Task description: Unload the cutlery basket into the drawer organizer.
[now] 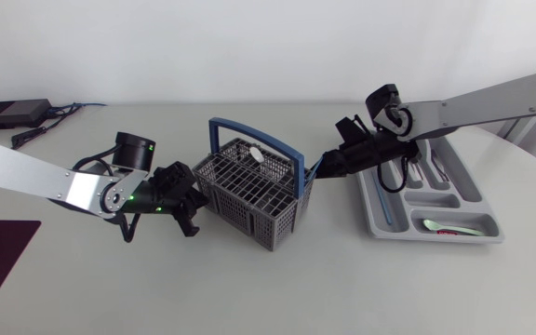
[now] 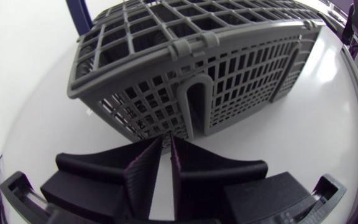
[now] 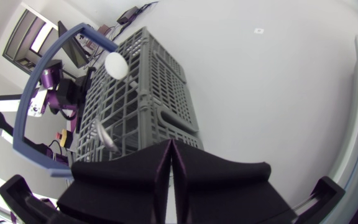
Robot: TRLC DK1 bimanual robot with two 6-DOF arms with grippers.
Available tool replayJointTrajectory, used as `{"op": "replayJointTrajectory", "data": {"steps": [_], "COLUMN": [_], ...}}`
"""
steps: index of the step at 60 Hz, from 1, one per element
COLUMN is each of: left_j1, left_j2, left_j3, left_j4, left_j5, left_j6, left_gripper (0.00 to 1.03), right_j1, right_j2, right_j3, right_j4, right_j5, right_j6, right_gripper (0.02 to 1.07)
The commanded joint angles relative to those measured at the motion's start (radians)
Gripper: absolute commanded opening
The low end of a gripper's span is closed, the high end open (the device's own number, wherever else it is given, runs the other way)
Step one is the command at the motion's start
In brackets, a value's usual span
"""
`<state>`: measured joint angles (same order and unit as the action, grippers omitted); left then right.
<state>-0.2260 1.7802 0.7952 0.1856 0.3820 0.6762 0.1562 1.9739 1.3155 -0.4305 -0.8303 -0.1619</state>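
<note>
From above, the grey cutlery basket (image 1: 240, 212) with its blue handle (image 1: 249, 131) stands on the pale table (image 1: 268, 293), between the two arms. The left gripper (image 1: 182, 197) sits just beside the basket's left wall and the right gripper (image 1: 327, 167) just beside its right corner. A white utensil end (image 1: 257, 154) pokes up out of the basket's grid. The grey drawer organizer (image 1: 435, 239) lies to the right of the basket, under the right arm, with a pale green spoon (image 1: 440, 224) in its front compartment and more cutlery in the long ones

From the left wrist, the basket's mesh wall stands right ahead of the left gripper. Its fingers (image 2: 143, 171) are drawn almost together with only a thin slit of table between them, and they grasp nothing

From the right wrist, the right gripper's fingers (image 3: 194, 180) are closed on a thin blue utensil. The basket's end wall is just ahead of them, and the handle arches over the white utensil
</note>
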Motion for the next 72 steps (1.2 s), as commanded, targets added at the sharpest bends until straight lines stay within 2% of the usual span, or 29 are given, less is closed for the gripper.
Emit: {"op": "replayJointTrajectory", "data": {"steps": [1,16,32,41,44,47,53,55,61,72], "left_j1": [0.005,-0.032,-0.098,-0.067,-0.05,-0.038,-0.032,-0.032,-0.038,-0.065], "left_j2": [0.041,0.136,0.217,0.182,0.148,0.114,-0.013,-0.047,-0.146,-0.243], "left_j3": [0.065,0.226,0.36,0.349,0.318,0.283,0.168,0.139,0.059,-0.021], "left_j4": [0.02,0.0,-0.046,-0.066,-0.066,-0.066,-0.066,-0.066,-0.072,-0.081], "left_j5": [-0.008,-0.034,-0.075,-0.08,-0.08,-0.08,-0.074,-0.074,-0.068,-0.068], "left_j6": [-0.029,-0.098,-0.124,-0.125,-0.122,-0.119,-0.115,-0.112,-0.11,-0.112], "left_gripper": [0.28,0.28,0.28,0.3,0.3,0.3,0.3,0.3,0.3,0.3], "right_j1": [0.013,0.052,0.12,0.125,0.132,0.16,0.181,0.181,0.184,0.209], "right_j2": [-0.064,-0.216,-0.334,-0.466,-0.532,-0.598,-0.734,-0.767,-0.869,-0.886], "right_j3": [-0.079,-0.257,-0.366,-0.452,-0.498,-0.544,-0.591,-0.595,-0.596,-0.582], "right_j4": [-0.014,-0.014,-0.001,0.087,0.119,0.145,0.144,0.136,0.113,0.107], "right_j5": [-0.015,0.003,0.046,0.194,0.25,0.303,0.338,0.342,0.346,0.362], "right_j6": [-0.024,-0.019,0.007,-0.001,-0.021,-0.036,-0.082,-0.087,-0.103,-0.107], "right_gripper": [0.09,0.09,0.09,0.1,0.17,0.28,0.5,0.54,0.57,0.57]}}
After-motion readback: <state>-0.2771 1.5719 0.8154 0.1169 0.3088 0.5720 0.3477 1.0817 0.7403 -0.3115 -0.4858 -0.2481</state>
